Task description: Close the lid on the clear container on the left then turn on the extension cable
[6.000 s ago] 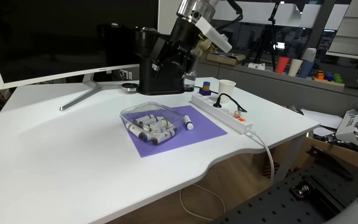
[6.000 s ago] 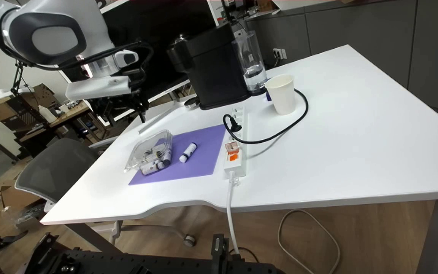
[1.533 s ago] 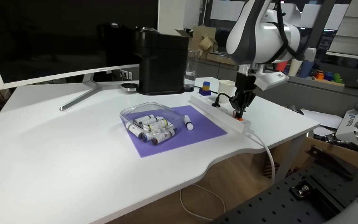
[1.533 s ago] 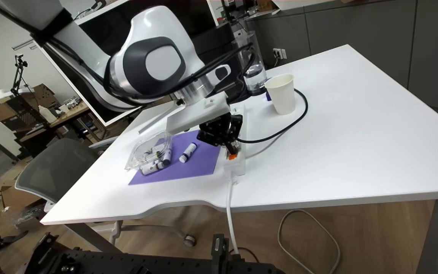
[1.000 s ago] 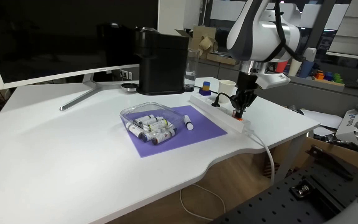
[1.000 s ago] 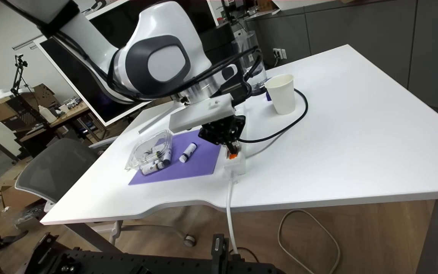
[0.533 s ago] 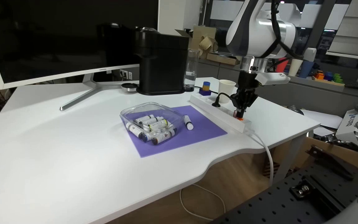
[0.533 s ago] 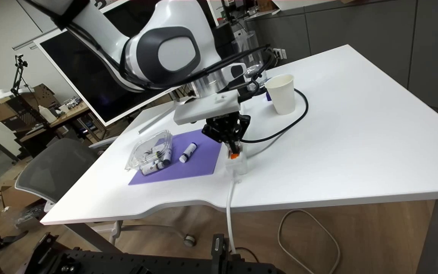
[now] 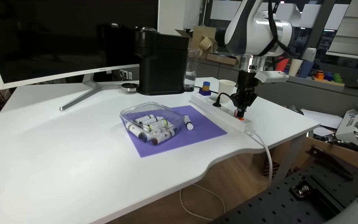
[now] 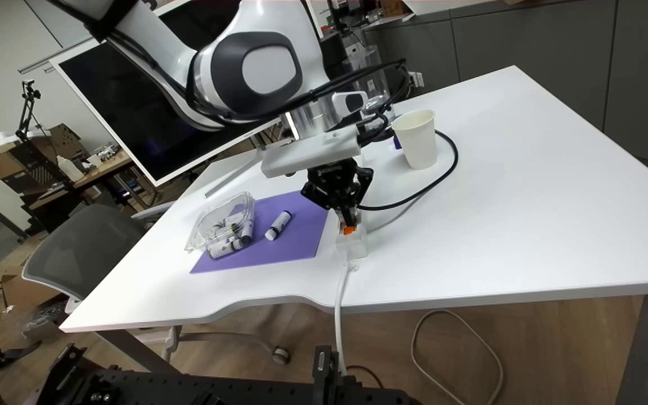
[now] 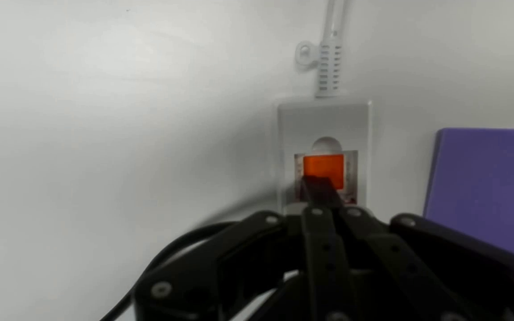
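We see the black two-fingered gripper (image 11: pixel 321 189) pointing downward, its fingers drawn together. Right under its tips is the white plastic power strip (image 9: pixel 218 114), and in the wrist view the tips overlap one edge of the strip's small orange rocker switch (image 11: pixel 330 167); we cannot tell whether they press on it. Just ahead of the tips in that view, the strip ends and a ribbed white cable (image 11: pixel 329 67) leaves it. On the opposite side of the gripper, a black plug (image 9: pixel 217 103) sits in the strip, and its thin black cable (image 10: pixel 425 190) curves out beside the gripper and past a tapered white paper cup (image 10: pixel 416 140). Near the strip's end farthest from the gripper we find a small stack of blue, orange and purple blocks (image 9: pixel 205 88).

Across the strip from the cup, well apart from the gripper, the clear plastic container (image 9: pixel 149 109) rests partly on a flat purple rectangular mat (image 9: pixel 202 133), with white cylindrical tubes (image 9: pixel 158 125) in it; the see-through walls keep us from telling whether it is closed. A single white tube with a dark band (image 10: pixel 278 225) lies on the mat between the container and the gripper. Above the gripper we see the white-and-grey robot arm (image 10: pixel 268 67).
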`<state>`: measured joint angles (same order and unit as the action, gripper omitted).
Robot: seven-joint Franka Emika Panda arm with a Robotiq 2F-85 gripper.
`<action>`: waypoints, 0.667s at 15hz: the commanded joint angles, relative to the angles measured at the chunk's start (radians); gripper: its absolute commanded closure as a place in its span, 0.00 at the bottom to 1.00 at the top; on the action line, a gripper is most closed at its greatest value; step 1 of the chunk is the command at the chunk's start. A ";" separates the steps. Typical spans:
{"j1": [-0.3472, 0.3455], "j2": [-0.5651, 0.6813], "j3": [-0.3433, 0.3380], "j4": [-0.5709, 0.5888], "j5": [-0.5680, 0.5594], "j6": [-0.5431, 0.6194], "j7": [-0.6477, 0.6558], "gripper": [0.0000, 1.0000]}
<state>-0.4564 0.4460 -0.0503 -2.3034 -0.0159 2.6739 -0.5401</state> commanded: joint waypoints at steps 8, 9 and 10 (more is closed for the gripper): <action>0.127 -0.020 -0.088 -0.099 -0.173 0.121 0.044 1.00; 0.133 -0.027 -0.091 -0.109 -0.182 0.128 0.047 1.00; 0.135 -0.038 -0.090 -0.121 -0.180 0.132 0.048 1.00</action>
<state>-0.3466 0.4230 -0.1275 -2.3727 -0.1681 2.7792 -0.5331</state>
